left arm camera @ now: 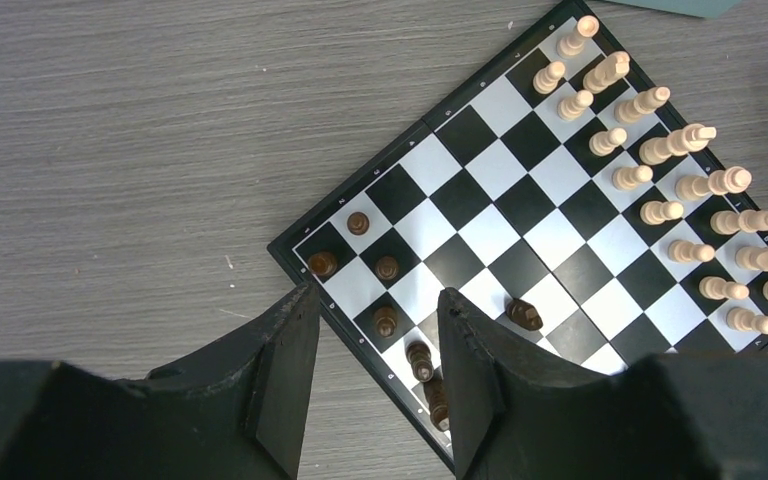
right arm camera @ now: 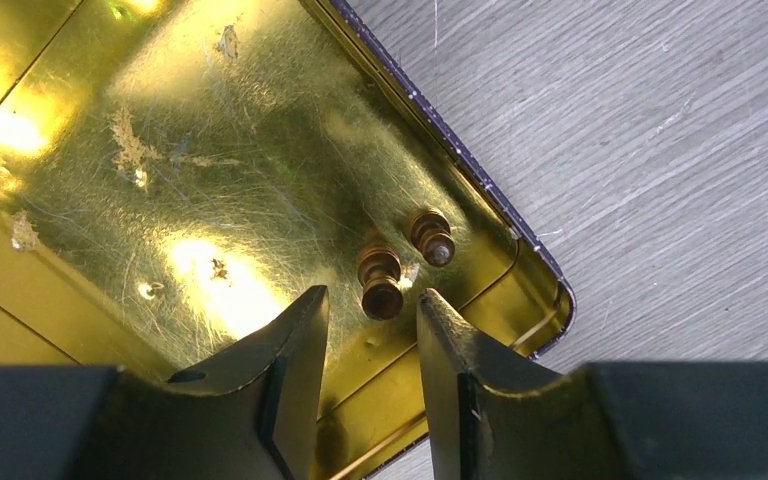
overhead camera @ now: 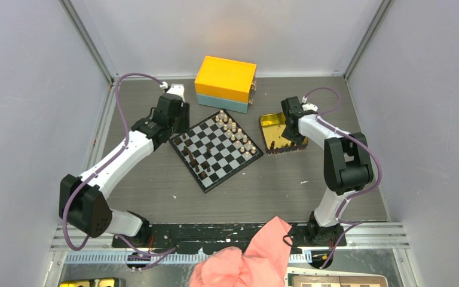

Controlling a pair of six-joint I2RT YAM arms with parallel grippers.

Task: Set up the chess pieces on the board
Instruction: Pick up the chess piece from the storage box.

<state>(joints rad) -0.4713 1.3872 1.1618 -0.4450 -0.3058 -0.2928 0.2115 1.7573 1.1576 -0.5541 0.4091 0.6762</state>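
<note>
The black-and-white board (overhead camera: 221, 156) lies tilted at mid-table. Light tan pieces (overhead camera: 234, 131) fill two rows on its far right side; they also show in the left wrist view (left arm camera: 660, 190). Several dark brown pieces (left arm camera: 386, 320) stand near the board's (left arm camera: 500, 170) left corner. My left gripper (left arm camera: 378, 300) is open and empty above that corner. My right gripper (right arm camera: 372, 297) is open inside the gold tin (right arm camera: 210, 150), its jaws either side of a dark piece (right arm camera: 381, 280) standing there. A second dark piece (right arm camera: 430, 237) stands beside it.
An orange box on a teal base (overhead camera: 225, 78) stands behind the board. The gold tin (overhead camera: 272, 119) sits right of the board. A pink cloth (overhead camera: 257, 257) lies at the near edge between the arm bases. Grey walls close in both sides.
</note>
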